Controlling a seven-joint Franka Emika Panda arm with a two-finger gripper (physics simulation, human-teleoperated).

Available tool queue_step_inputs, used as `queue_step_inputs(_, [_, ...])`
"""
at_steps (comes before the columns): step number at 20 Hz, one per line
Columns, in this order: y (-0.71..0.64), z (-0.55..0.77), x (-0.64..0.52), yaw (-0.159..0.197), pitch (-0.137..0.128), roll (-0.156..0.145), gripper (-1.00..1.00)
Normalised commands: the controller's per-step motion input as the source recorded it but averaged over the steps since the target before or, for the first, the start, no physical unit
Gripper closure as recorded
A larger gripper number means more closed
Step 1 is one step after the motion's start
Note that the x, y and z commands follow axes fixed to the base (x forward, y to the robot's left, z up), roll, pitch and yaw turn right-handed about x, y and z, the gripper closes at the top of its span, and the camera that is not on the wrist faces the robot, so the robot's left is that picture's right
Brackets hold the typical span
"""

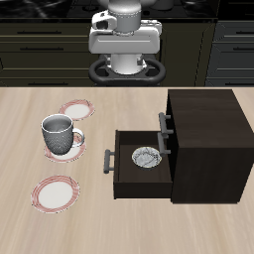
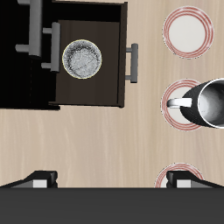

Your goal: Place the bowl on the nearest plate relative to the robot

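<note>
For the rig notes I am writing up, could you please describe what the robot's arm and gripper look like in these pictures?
In the exterior view the arm is made of glossy white rounded segments with a silver-grey cap and a dark ringed base. No cables or markings are visible. In the wrist view the gripper shows as a broad black body with two dark fingers, each carrying a pale grey patch.

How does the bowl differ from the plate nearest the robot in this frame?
The bowl is speckled grey-blue inside; the plate is plain white with a pinkish-red rim. The bowl is narrower, the plate wider. The bowl sits in the open drawer; the plate lies on the table. Both are round.
</note>
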Motion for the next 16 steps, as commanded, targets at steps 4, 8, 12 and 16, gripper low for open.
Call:
queue_step_inputs(4, [-0.1, 0.05, 0.3, -0.009, 0.001, -0.001, -1.0])
queue_step_inputs(8, [-0.04, -0.04, 0.38, 0.016, -0.024, -0.036, -1.0])
queue_step_inputs(12, [-0.02, -0.15, 0.3, 0.006, 0.002, -0.014, -1.0])
queue_step_inputs(16, [0.0, 0.03, 0.4, -0.002, -0.007, -0.005, -1.0])
